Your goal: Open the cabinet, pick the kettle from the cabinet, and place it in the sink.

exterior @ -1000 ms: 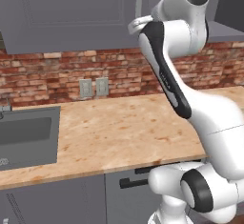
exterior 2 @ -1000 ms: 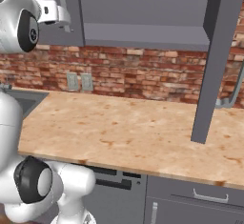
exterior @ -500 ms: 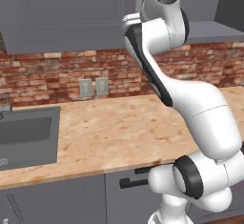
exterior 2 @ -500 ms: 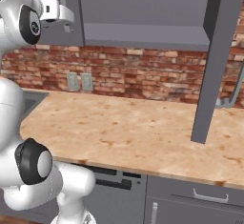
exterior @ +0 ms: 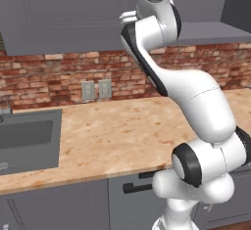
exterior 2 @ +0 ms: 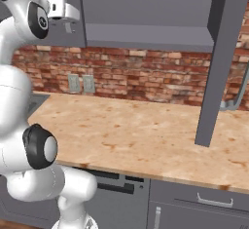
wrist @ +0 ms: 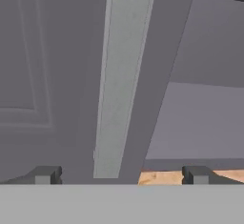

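My gripper (wrist: 119, 175) stood fully open and held nothing, its tips either side of the slim vertical bar handle (wrist: 124, 75) on the left door of the cabinet (exterior 2: 146, 4). Over the last second my arm had swung left and up toward that door, so the handle grasp appeared next. The right door (exterior 2: 221, 62) already hung open. The kettle was not visible. The sink (exterior: 27, 141) lay at the left of the table (exterior: 122, 136).
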### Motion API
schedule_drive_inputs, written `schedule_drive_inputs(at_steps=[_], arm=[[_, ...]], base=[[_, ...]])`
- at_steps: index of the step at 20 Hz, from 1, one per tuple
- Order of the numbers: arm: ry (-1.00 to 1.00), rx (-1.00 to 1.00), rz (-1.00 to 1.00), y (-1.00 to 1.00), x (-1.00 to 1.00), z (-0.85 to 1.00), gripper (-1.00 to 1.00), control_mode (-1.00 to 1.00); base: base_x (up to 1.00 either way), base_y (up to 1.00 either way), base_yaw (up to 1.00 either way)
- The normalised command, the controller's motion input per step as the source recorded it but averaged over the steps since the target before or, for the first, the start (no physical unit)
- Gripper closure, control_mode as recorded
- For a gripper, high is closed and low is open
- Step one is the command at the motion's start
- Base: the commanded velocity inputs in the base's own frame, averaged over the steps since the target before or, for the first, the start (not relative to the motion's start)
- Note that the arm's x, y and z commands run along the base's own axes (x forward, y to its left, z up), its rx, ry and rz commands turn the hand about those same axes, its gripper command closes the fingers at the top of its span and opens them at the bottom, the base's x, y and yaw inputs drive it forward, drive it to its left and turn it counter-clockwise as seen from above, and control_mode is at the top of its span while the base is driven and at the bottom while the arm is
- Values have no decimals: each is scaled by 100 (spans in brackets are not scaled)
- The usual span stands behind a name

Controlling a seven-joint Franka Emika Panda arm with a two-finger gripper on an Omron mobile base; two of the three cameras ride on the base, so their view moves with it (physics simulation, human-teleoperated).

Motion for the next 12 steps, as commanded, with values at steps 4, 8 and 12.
schedule_drive_inputs(at_steps=[4, 8, 12], arm=[[-1, 0, 0, 0, 46, 2, -100, -100], [-4, 0, 0, 0, 42, 0, -100, -100], [-5, 0, 0, 6, 45, 1, -100, -100]], base=[[0, 0, 0], [0, 0, 0], [0, 0, 0]])
